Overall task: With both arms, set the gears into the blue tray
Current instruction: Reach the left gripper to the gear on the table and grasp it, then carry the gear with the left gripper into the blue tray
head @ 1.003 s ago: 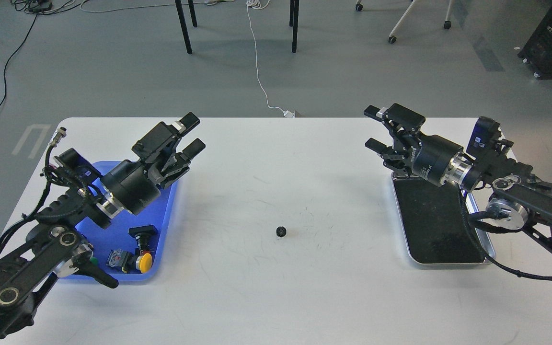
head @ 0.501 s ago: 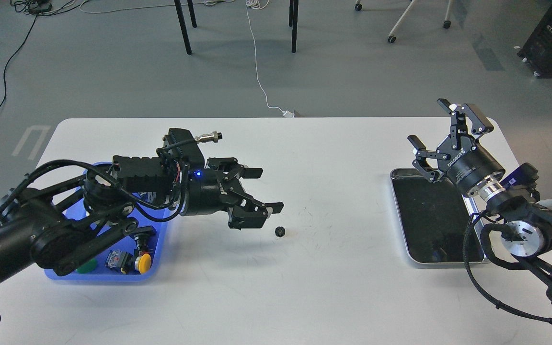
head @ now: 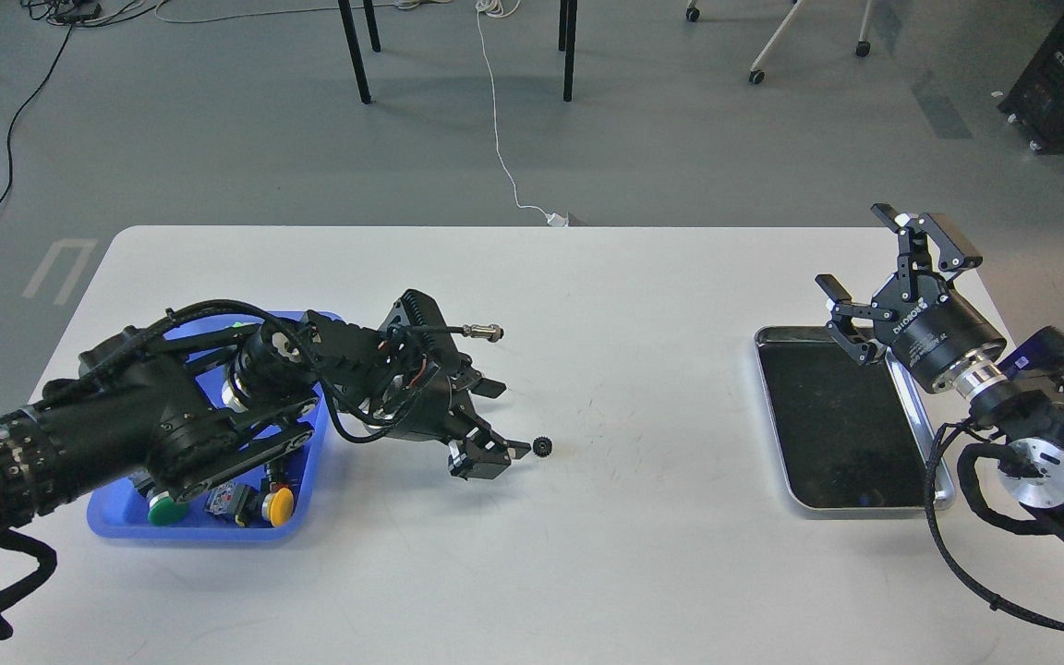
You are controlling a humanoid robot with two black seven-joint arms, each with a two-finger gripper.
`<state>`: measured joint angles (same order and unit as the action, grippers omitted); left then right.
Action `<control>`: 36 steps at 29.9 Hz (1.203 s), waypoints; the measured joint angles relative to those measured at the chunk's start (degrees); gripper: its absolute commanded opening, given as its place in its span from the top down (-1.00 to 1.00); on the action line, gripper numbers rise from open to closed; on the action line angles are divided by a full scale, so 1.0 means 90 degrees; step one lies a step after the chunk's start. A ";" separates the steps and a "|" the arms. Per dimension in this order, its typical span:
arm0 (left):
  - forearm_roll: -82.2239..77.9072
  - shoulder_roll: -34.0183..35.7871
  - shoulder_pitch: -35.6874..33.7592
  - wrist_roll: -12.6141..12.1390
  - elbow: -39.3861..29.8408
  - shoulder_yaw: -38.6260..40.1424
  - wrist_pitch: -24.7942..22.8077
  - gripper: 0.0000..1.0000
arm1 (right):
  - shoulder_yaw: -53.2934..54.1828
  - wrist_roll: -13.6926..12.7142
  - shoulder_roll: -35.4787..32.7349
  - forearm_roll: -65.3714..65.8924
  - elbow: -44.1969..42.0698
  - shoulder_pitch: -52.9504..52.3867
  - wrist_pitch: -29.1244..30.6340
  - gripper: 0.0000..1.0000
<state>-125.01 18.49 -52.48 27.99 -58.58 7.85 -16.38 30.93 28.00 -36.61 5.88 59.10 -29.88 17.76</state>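
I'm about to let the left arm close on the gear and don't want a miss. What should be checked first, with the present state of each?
1. Left gripper open: ok, fingers spread.
2. Gear between the fingers: not ok; it lies just past the near fingertip.
3. Gear free of clutter on the table: ok.
4. Fingertip touching the gear: cannot tell.
5. Blue tray has room: ok, though push-buttons lie in it.
6. Right gripper clear of the way: ok, open, far off above the steel tray.

Left tool lower, seemingly at gear.
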 measured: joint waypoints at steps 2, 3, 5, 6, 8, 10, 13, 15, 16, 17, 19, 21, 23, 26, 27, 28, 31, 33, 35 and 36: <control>0.0000 -0.0105 0.0025 0.0000 0.0114 -0.0010 0.0000 -0.56 | -0.0008 0.0000 -0.0009 0.0000 -0.0002 0.0001 0.0000 -0.95; 0.0000 -0.0163 0.0032 0.0000 0.0176 -0.0010 0.0000 -0.56 | -0.0015 0.0000 -0.0012 0.0000 -0.0002 0.0001 0.0000 -0.95; 0.0000 -0.0258 0.0038 0.0000 0.0278 -0.0010 0.0001 -0.56 | -0.0035 0.0000 -0.0015 0.0001 -0.0001 0.0002 0.0000 -0.95; 0.0000 -0.0299 0.0039 0.0000 0.0315 -0.0010 0.0004 -0.56 | -0.0044 0.0000 -0.0015 0.0002 -0.0001 0.0004 0.0000 -0.95; 0.0000 -0.0355 0.0040 0.0000 0.0346 -0.0008 0.0009 -0.56 | -0.0055 0.0000 -0.0015 0.0006 -0.0001 0.0008 0.0000 -0.95; 0.0000 -0.0397 0.0048 0.0000 0.0356 -0.0004 0.0013 -0.56 | -0.0061 0.0000 -0.0015 0.0009 -0.0002 0.0010 0.0000 -0.95; 0.0000 -0.0457 0.0088 0.0000 0.0392 -0.0003 0.0013 -0.51 | -0.0061 0.0000 -0.0015 0.0009 -0.0003 0.0011 0.0000 -0.95; 0.0000 -0.0525 0.0137 0.0000 0.0452 -0.0003 0.0021 -0.49 | -0.0062 0.0000 -0.0015 0.0009 -0.0003 0.0011 0.0000 -0.95; 0.0000 -0.0559 0.0157 0.0000 0.0483 -0.0003 0.0034 -0.46 | -0.0062 0.0000 -0.0017 0.0009 -0.0003 0.0011 0.0000 -0.95; 0.0000 -0.0583 0.0169 0.0000 0.0513 -0.0003 0.0050 -0.42 | -0.0062 0.0000 -0.0023 0.0010 -0.0003 0.0011 0.0000 -0.95; 0.0000 -0.0630 0.0182 0.0000 0.0591 -0.0003 0.0079 -0.37 | -0.0071 0.0000 -0.0035 0.0010 -0.0004 0.0011 -0.0001 -0.95; 0.0000 -0.0687 0.0191 0.0000 0.0656 -0.0002 0.0100 -0.28 | -0.0075 0.0000 -0.0035 0.0011 -0.0004 0.0027 -0.0001 -0.95; 0.0000 -0.0736 0.0215 0.0000 0.0725 0.0005 0.0129 -0.11 | -0.0077 0.0000 -0.0035 0.0011 -0.0004 0.0046 -0.0001 -0.95; 0.0000 -0.0769 0.0236 0.0000 0.0818 0.0013 0.0237 0.02 | -0.0078 0.0000 -0.0035 0.0011 -0.0004 0.0061 -0.0001 -0.95; 0.0000 -0.0771 0.0241 0.0000 0.0837 0.0013 0.0264 0.14 | -0.0078 0.0000 -0.0035 0.0011 -0.0004 0.0070 -0.0001 -0.95; 0.0000 -0.0773 0.0245 0.0000 0.0850 0.0013 0.0287 0.33 | -0.0078 0.0000 -0.0035 0.0011 -0.0004 0.0079 -0.0001 -0.95; 0.0000 -0.0775 0.0245 0.0000 0.0863 0.0012 0.0319 0.69 | -0.0075 0.0000 -0.0035 0.0011 0.0001 0.0086 -0.0003 -0.95; 0.0001 -0.0775 0.0251 0.0000 0.0864 0.0003 0.0323 0.75 | -0.0070 0.0000 -0.0035 0.0011 0.0003 0.0087 -0.0003 -0.95; 0.0000 -0.0774 0.0265 0.0000 0.0865 0.0000 0.0332 0.76 | -0.0069 0.0000 -0.0035 0.0011 0.0002 0.0088 -0.0003 -0.95; 0.0000 -0.0769 0.0269 0.0000 0.0865 -0.0001 0.0336 0.76 | -0.0069 0.0000 -0.0035 0.0011 0.0001 0.0088 -0.0003 -0.95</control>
<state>-125.00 11.57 -50.06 27.99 -50.80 7.85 -13.35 30.32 28.00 -36.92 5.98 59.10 -29.09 17.74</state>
